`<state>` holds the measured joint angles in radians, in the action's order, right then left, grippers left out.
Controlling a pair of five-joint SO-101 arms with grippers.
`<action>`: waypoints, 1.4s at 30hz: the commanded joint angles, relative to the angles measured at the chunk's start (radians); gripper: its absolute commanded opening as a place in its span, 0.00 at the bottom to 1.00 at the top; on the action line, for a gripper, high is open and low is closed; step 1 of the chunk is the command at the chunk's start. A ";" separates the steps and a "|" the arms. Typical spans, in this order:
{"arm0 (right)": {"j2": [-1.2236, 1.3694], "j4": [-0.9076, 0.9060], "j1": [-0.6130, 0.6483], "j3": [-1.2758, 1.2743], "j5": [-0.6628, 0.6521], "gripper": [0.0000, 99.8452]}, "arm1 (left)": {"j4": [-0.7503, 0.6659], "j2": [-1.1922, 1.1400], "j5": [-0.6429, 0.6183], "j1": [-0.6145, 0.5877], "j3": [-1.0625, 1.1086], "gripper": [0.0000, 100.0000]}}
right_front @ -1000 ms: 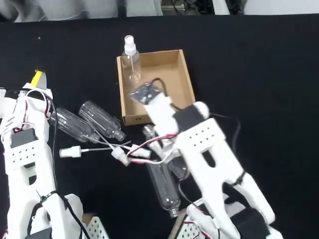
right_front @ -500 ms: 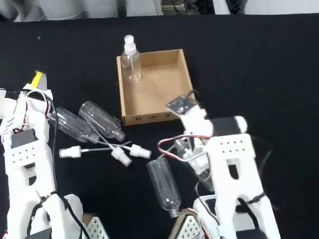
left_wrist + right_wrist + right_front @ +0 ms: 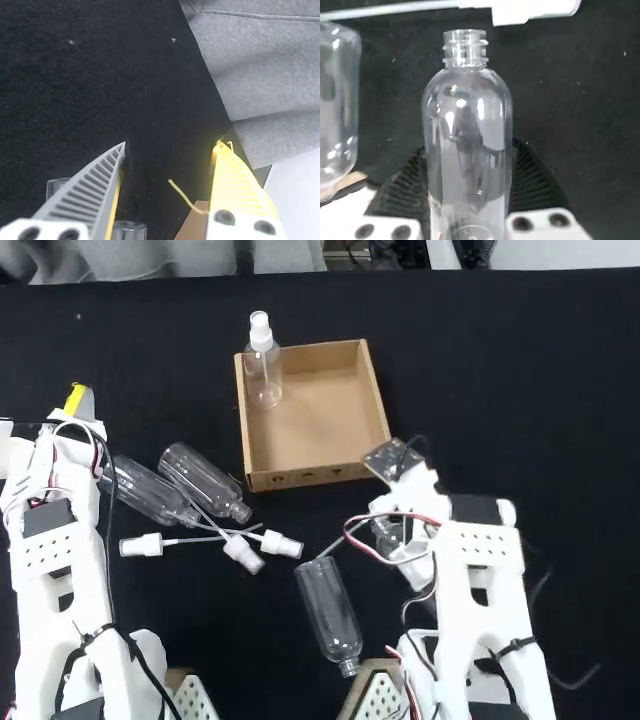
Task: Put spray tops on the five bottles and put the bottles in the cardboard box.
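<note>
- Matte black cloth table (image 3: 520, 360).
- Shallow square cardboard box (image 3: 322, 425); a clear capped bottle (image 3: 263, 365) stands upright in its corner.
- Right gripper (image 3: 469, 160): ribbed black jaws clamp a round clear plastic open-necked bottle (image 3: 467, 100).
- Left gripper (image 3: 170, 147): ribbed wedge jaws spread wide.
- White spray tops (image 3: 250, 545) lie loose beside the box.

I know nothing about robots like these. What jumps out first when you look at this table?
Probably the clear capless bottle clamped in the right gripper, by the near right corner of the cardboard box. Next, the one spray-topped bottle standing at the box's far left corner, and loose spray tops scattered by two lying bottles on the black table.
</note>
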<state>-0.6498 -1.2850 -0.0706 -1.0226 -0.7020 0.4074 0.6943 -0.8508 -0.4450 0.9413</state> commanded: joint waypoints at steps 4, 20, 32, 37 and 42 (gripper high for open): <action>-0.038 0.092 -0.025 -0.022 -0.008 0.03 | -0.021 0.026 0.003 -0.002 -0.016 0.25; -0.038 0.084 0.023 -0.015 -0.005 0.20 | -0.021 0.026 0.003 -0.004 -0.016 0.25; -0.038 0.084 0.127 -0.019 0.097 0.26 | -0.021 0.026 0.005 -0.004 -0.016 0.25; -0.038 0.084 0.124 -0.018 0.126 0.25 | -0.021 0.026 0.005 -0.004 -0.016 0.25; -0.036 0.075 0.126 -0.016 0.130 0.25 | -0.023 0.026 0.005 -0.004 -0.016 0.25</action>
<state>-0.6498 -1.2175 0.0322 -1.0518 -0.5792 0.4074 0.6943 -0.8508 -0.4450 0.9413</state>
